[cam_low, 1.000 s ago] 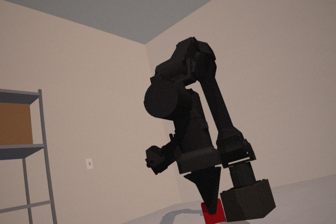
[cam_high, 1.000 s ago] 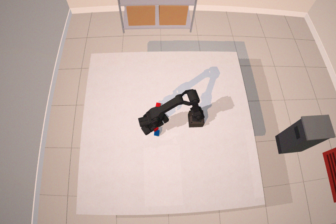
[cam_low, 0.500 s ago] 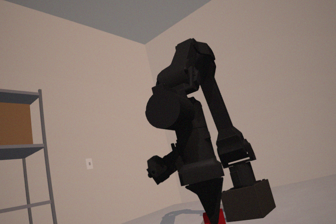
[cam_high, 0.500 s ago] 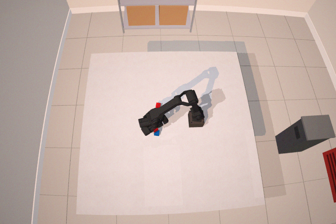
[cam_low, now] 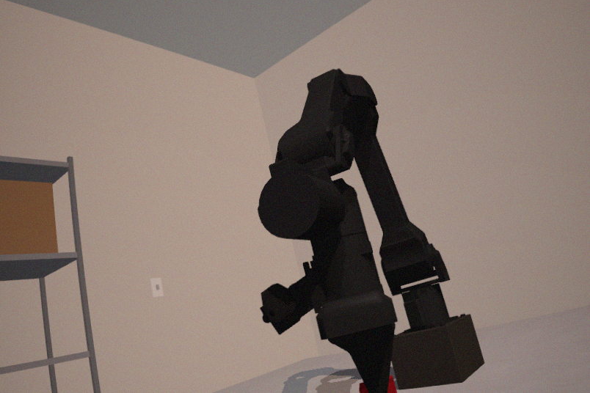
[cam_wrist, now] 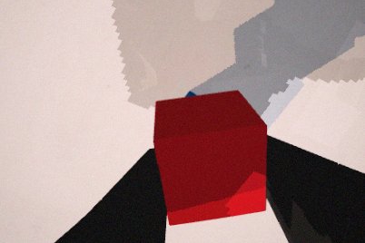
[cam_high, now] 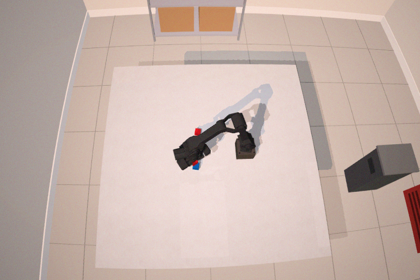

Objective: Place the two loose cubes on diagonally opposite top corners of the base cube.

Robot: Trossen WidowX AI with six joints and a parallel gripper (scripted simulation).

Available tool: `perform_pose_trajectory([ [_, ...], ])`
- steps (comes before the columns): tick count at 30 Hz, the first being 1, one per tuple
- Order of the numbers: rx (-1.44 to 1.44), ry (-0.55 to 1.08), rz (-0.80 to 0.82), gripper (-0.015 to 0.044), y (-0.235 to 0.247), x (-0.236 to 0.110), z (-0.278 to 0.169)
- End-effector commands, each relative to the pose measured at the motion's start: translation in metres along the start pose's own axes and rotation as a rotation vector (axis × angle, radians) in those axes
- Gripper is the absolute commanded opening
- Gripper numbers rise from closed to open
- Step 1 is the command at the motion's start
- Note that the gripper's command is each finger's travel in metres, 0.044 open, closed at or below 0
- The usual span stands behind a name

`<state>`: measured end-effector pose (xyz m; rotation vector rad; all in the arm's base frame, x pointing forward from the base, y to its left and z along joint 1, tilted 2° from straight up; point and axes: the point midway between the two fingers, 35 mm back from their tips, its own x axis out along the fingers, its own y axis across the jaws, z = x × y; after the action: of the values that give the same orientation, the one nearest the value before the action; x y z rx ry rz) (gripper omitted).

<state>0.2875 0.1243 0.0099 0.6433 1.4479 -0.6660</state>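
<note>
My gripper is shut on a red cube. It holds the cube just above the blue base cube, which stands on the white mat. In the wrist view only a thin sliver of the blue cube shows behind the red cube's top edge. A second red cube lies loose on the mat, beside my forearm and farther back. In the exterior view the fingers hide most of the held cube.
The arm's base stands right of the cubes. A metal shelf with brown boxes is at the back wall. A dark grey box and a red grille sit off the mat at the right.
</note>
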Motion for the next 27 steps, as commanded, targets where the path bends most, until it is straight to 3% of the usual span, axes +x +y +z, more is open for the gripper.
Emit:
perform_pose_trajectory([
  [1, -0.004, 0.002, 0.002, 0.0105, 0.0, 0.001, 0.0],
  [10, -0.004, 0.002, 0.002, 0.0105, 0.0, 0.001, 0.0],
  [14, -0.004, 0.002, 0.002, 0.0205, 0.0, 0.001, 0.0],
  [27, -0.001, 0.0, 0.0, 0.0205, 0.0, -0.012, 0.0],
])
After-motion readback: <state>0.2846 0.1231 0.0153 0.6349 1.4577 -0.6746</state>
